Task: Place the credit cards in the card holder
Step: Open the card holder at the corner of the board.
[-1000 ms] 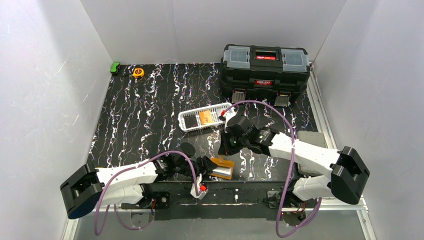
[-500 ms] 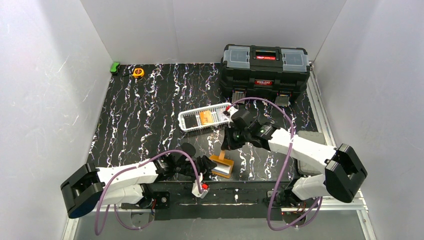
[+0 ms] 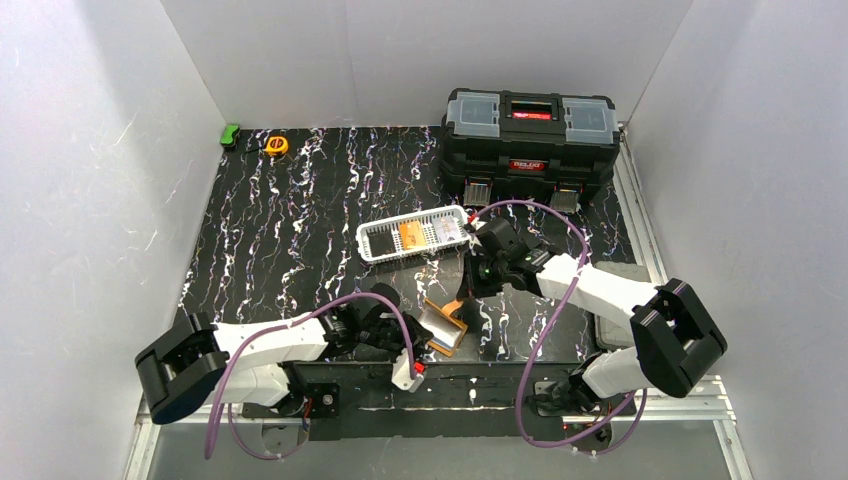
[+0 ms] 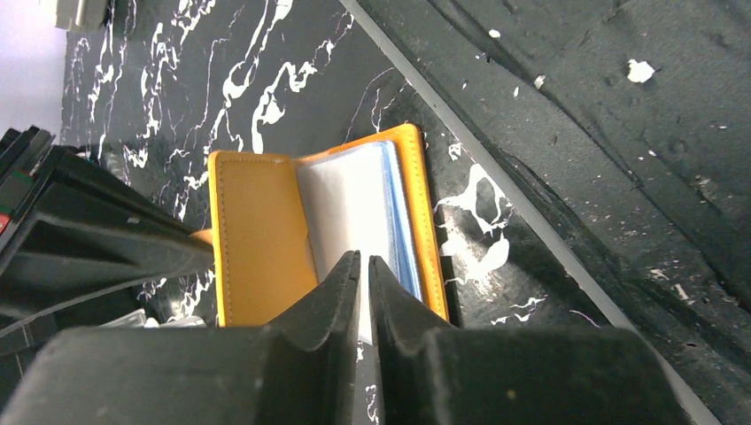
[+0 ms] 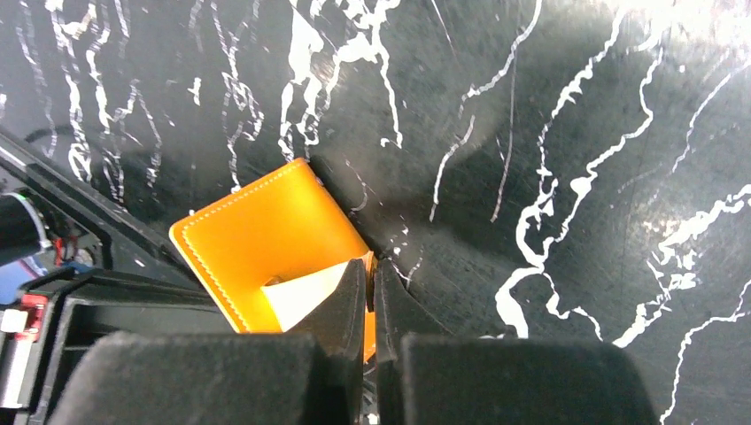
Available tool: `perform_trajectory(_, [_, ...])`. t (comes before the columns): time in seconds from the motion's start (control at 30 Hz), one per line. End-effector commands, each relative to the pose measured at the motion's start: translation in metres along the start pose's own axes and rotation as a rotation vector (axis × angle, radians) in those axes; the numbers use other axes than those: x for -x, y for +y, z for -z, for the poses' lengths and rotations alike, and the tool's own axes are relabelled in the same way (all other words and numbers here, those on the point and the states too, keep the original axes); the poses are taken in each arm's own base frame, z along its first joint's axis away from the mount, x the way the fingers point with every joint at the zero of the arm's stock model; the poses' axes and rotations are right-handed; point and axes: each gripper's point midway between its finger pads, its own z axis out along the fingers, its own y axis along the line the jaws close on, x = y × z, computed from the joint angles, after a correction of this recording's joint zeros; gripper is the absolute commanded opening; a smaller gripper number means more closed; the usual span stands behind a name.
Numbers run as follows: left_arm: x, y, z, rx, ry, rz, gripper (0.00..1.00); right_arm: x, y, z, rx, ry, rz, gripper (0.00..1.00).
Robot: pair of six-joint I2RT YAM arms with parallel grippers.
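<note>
1. Card holder (image 3: 445,331) lies open nearward of basket (image 3: 362,240), beside the tabletop's (image 3: 300,230) front edge.
2. Left end effector (image 4: 364,266) narrow, pinching its clear pocket; right end effector (image 5: 370,270) clamps its orange cover.
3. Only the overhead view shows the basket clearly.

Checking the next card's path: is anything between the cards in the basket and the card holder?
Yes. The right gripper, jaws shut on the orange cover of the card holder, hangs over the stretch between it and the basket with the credit cards. The left gripper pinches the clear pockets.
</note>
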Motion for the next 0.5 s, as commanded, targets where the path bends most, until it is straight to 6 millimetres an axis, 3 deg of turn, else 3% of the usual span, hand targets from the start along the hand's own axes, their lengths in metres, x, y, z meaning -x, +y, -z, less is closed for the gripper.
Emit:
perform_trajectory(0.0, [0.004,0.008,-0.004,-0.010,-0.014,0.014,0.04,-0.003,-0.008,-0.001,-0.021,-0.008,0.003,0.01])
perform_trajectory(0.3, [-0.002,0.001,0.000,-0.033,0.026,0.063,0.05,-0.013,-0.025,-0.005,-0.061,0.013,-0.036,0.01])
perform_trajectory(0.47, [-0.015,0.009,0.009,0.023,0.123,0.220,0.12,-0.025,-0.036,-0.008,-0.096,0.041,-0.046,0.01])
